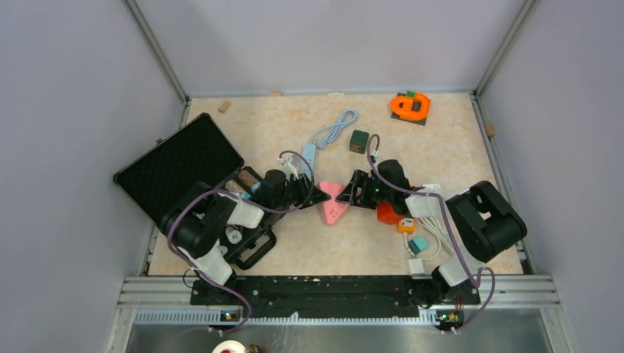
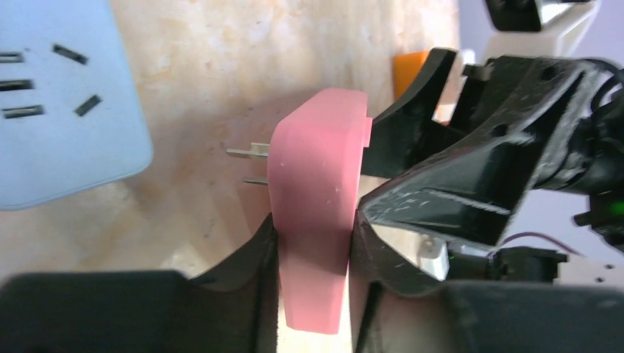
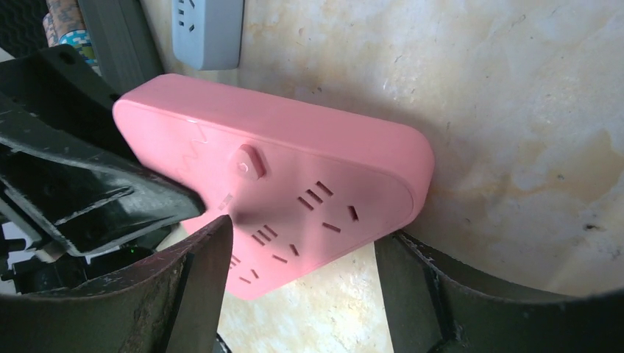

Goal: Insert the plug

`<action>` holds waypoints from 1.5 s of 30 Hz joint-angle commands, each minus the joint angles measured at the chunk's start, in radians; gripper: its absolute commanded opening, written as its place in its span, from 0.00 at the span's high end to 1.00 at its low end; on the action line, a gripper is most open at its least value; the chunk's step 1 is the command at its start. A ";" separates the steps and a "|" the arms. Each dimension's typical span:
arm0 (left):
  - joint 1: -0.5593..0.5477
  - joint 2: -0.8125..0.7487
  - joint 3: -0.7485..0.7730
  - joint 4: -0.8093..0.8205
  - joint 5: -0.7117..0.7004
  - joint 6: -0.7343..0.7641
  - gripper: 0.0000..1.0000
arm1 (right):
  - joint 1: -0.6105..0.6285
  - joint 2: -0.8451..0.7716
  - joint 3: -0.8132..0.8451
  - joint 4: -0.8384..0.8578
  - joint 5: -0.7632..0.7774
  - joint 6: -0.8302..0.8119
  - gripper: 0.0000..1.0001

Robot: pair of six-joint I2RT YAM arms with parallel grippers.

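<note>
**Figure. The pink plug (image 2: 316, 213) held between both arms, before insertion.**

- **Left jaws.** The left gripper (image 2: 313, 246) is closed on one end of the plug, with a finger pressed against each flat side. The body stands on edge and runs straight out ahead of the jaws.
- **Prongs.** The metal prongs (image 2: 249, 151) stick out sideways, to the left of the jaws. They lie across the line of the fingers rather than along it.
- **Target.** The blue power strip (image 2: 59, 110) lies ahead of the left jaws and further to that same left side, apart from the prongs. Its slotted face is turned toward the wrist camera.
- **Right jaws.** The right gripper (image 3: 302, 239) reaches in from the opposite side, its jaws open astride the plug's wide end. One finger lies against or just over the plug's socket face. The other stands clear of the rounded edge.
- **From above.** The plug sits between the two grippers. The strip lies just beyond the left one, nearer to it than to the right.
- **Judgement.** Insertion turns on carrying the prongs leftward and turning them to meet the strip's slots squarely. The left arm has the grip and is the better placed.
</note>
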State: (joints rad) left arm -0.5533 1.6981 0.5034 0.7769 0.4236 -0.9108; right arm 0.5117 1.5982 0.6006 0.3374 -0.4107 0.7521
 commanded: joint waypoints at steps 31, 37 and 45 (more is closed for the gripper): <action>-0.011 -0.906 -0.088 -0.149 -0.197 -0.283 1.00 | 0.104 -0.520 -0.081 0.445 -0.111 0.354 0.11; -0.010 -0.935 -0.128 -0.091 -0.190 -0.342 1.00 | 0.172 -0.408 -0.040 0.664 -0.102 0.425 0.24; -0.010 -0.921 -0.157 -0.052 -0.177 -0.373 1.00 | 0.185 -0.372 0.021 0.643 -0.040 0.413 0.37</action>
State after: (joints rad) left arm -0.5632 0.7868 0.3603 0.6098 0.2375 -1.2503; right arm 0.6868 1.2224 0.5453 0.8963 -0.4896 1.1709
